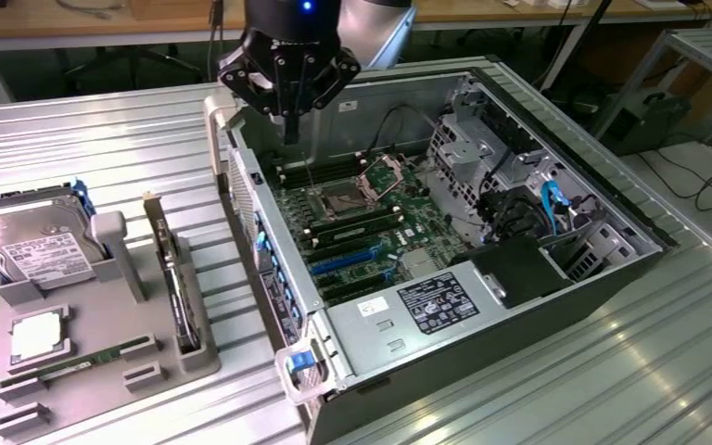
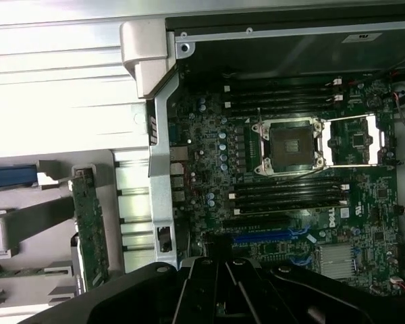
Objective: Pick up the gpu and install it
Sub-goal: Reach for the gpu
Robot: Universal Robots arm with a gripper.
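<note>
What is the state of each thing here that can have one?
hand, shut, holding nothing, above the computer case.
gpu, standing on edge in the grey holder, untouched.
hard drive, standing in the holder.
computer case, side open.
CPU socket, cover open.

Silver surface (image 1: pixel 108 139), ribbed in parallel stripes. Plain grey tray (image 1: pixel 96 371). The hard drive (image 1: pixel 44 250) is silver with a white printed label. The gpu (image 1: pixel 181 287) is dark in the exterior view, with a pale end strip; in the wrist view its board is green and speckled (image 2: pixel 89 229). Green memory stick (image 1: pixel 78 363). The motherboard (image 1: pixel 356 222) is dark green with blue and black slots. Grey computer case (image 1: pixel 369 338), white-on-black label. Black gripper (image 1: pixel 290 130).
</note>
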